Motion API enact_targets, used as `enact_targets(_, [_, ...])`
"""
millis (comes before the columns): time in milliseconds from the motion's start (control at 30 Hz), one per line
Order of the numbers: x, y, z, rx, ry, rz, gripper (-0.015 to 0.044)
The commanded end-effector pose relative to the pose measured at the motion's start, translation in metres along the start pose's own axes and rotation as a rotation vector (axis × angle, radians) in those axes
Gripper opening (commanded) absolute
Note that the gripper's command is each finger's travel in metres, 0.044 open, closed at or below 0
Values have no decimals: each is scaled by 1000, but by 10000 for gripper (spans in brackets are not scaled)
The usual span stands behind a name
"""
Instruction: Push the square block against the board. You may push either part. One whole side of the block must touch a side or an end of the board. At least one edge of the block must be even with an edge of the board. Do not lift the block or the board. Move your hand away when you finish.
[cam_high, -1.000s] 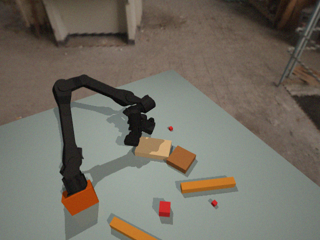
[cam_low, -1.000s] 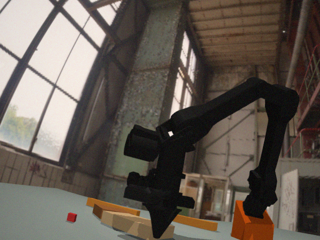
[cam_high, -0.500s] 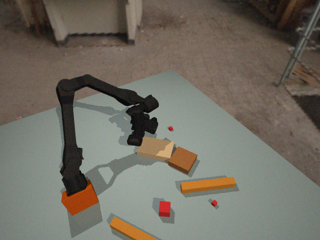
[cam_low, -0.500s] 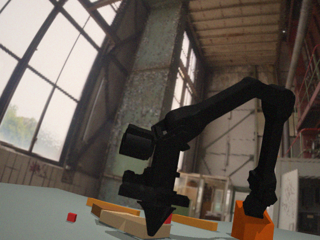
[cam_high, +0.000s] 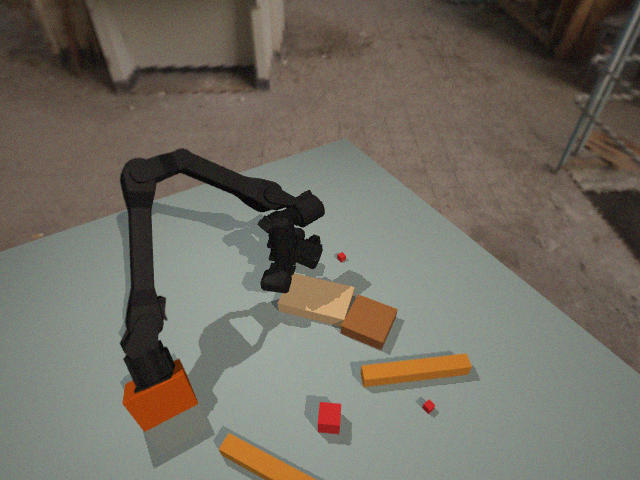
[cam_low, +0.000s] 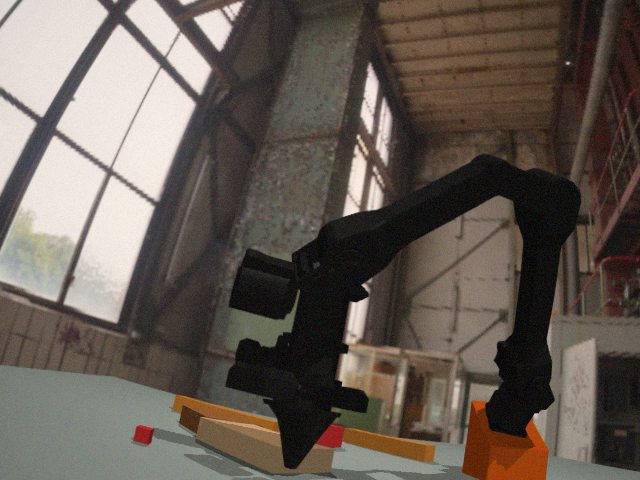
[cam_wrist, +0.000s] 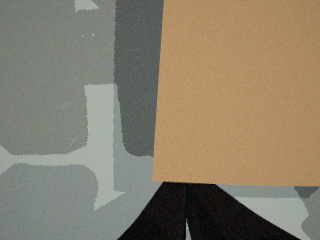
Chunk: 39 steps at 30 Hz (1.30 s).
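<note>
We have the gripper (cam_high: 278, 285) (cam_low: 293, 463) (cam_wrist: 182, 178) shut, its fingers together and pointing down, with nothing held between them. In the wrist view, our fingertips lie right at one edge of the tan board (cam_high: 316, 297) (cam_low: 242, 438) (cam_wrist: 237, 90), near its corner; we can't tell for certain whether they touch it.

Looking from above, we see the board lying flat, with our gripper over the end away from the square brown block (cam_high: 369, 319) (cam_low: 190, 417). The block therefore sits beyond the board from us, beside its opposite end. Their facing sides are very close and slightly angled to each other, nearest at the lower corner in the top view; we can't tell if they touch there. The block's edges look out of line with the board's.

Past the block, we have an orange bar (cam_high: 416, 369) and a small red cube (cam_high: 428, 406). Another small red cube (cam_high: 341, 256) (cam_low: 143, 434) lies on the board's other side. Nearer the arm's orange base (cam_high: 168, 408) (cam_low: 527, 457) are a larger red cube (cam_high: 329, 417) (cam_low: 332, 436) and a second orange bar (cam_high: 261, 458) (cam_low: 390, 444), all on the pale table (cam_high: 465, 289) (cam_low: 62, 408).
</note>
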<state>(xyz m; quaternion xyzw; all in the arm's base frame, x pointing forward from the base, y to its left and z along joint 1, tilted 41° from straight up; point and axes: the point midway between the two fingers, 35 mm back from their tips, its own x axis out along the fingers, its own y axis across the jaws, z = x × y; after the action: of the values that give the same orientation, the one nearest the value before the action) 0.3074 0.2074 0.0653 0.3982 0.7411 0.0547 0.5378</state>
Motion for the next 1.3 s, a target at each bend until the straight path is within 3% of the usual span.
enact_targets(0, [3, -3, 5, 1, 1, -10, 0])
enact_targets(1267, [2, -4, 41, 1, -1, -11, 0])
